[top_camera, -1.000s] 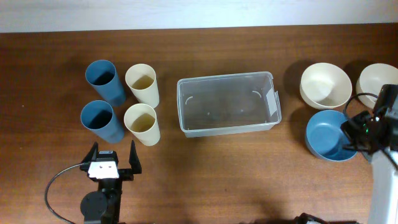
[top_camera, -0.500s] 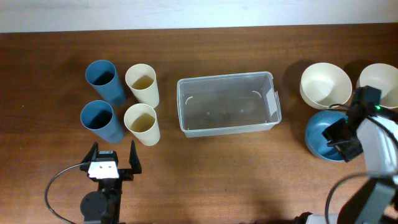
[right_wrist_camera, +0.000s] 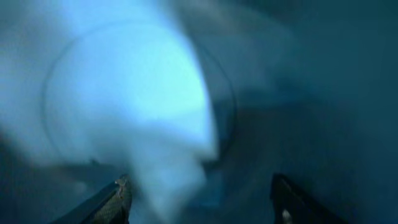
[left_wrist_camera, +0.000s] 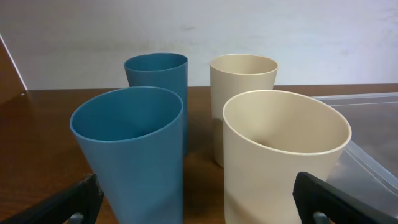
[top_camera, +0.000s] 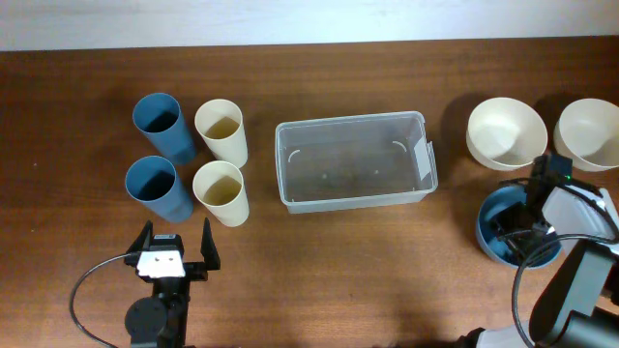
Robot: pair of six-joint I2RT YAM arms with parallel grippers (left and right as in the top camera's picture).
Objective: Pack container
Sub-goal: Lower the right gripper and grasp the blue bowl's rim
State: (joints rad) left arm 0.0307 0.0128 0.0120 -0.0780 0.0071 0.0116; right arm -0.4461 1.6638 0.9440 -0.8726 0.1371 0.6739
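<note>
The clear plastic container (top_camera: 356, 160) stands empty at the table's middle, with a white label on its right end. My right gripper (top_camera: 515, 235) reaches down into the blue bowl (top_camera: 491, 215) at the right. In the right wrist view the blurred blue bowl's inside (right_wrist_camera: 137, 93) fills the frame, and the right gripper (right_wrist_camera: 202, 199) is open with nothing between its fingers. My left gripper (top_camera: 175, 247) rests open near the front edge, just short of the cups. The left wrist view shows the left gripper (left_wrist_camera: 198, 202) wide open, facing a blue cup (left_wrist_camera: 134, 149) and a cream cup (left_wrist_camera: 283, 155).
Two blue cups (top_camera: 161, 126) (top_camera: 157, 187) and two cream cups (top_camera: 222, 130) (top_camera: 221, 191) stand left of the container. Two cream bowls (top_camera: 503, 133) (top_camera: 588, 130) sit behind the blue bowl at the far right.
My right arm swung left and down from the blue bowl's right side into the bowl, and its jaws came open. The left arm has not moved.
</note>
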